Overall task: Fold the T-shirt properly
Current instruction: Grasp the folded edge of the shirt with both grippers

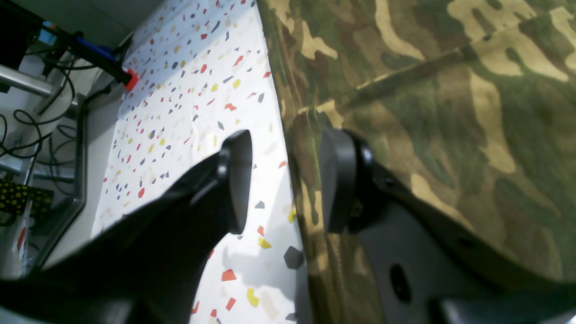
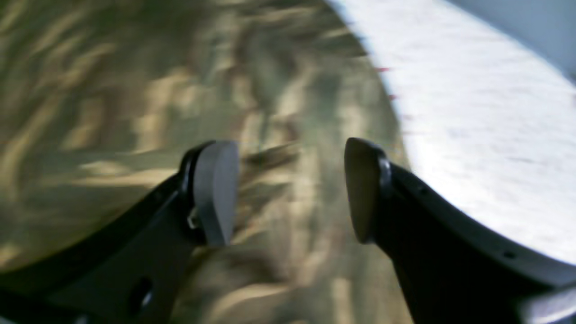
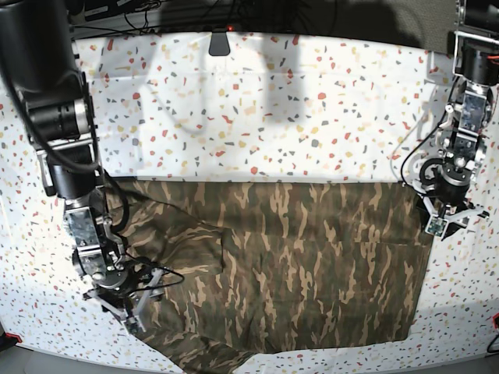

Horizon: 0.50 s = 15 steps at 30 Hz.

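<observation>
Flat across the speckled table point(image 3: 273, 101), soft camouflage T-shirt point(image 3: 312, 265), both grippers' jaws part open, empty.

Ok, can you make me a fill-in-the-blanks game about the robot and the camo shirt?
1. The T-shirt lies spread out on the speckled ____.
2. Both the left gripper and the right gripper have their jaws ____.
3. In the left wrist view, the left gripper hangs over the shirt's ____.

Missing words: table; open; edge
</observation>
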Motion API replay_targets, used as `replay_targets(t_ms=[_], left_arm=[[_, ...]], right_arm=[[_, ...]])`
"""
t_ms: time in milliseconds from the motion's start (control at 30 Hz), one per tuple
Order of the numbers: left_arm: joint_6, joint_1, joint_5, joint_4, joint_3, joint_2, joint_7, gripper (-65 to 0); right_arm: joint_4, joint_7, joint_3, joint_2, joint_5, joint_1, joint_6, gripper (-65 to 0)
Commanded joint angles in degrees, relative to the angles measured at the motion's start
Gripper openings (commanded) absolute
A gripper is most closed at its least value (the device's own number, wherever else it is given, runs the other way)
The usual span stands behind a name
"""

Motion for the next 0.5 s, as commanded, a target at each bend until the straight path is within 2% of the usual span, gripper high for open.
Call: replay_targets(t_ms=[0,100,167,233,367,467], left_arm=[[0.87,-1.22,0.0,0.81,-0.42,-0.96,-1.36,-40.9],[0.87,-1.14,0.0,0.81,-0.42,-0.96,-0.92,-40.9],[0.87,-0.96,-0.04,0.81,-0.42,-0.96,-0.9,-40.9],[0.87,-0.94,-1.18,0.83,-0.42,-0.94,0.15,-40.9],[0.92,-0.96,-7.17,3.3,-0.42,-0.96,6.19,-40.9],[0.9,-0.96,-9.64,8.59,-0.44,-0.96,12.48,-40.9]], right_arm=[[0.92,1.97,0.28,0.46,1.49,2.62,-0.24,-28.2],[1.9,1.14,0.28,0.46,3.19,2.73,0.98,-28.2],[3.26,-1.79,0.28,0.48,3.17,2.51,3.87,-28.2],[5.38,-4.74,0.37,0.66,3.52,1.73,4.59,-28.2],[13.79,-8.15,4.74,1.99,8.98,-2.84,4.66,-28.2],[22.1,-10.82,11.56,2.19,8.92,-7.87,4.7,-28.2]])
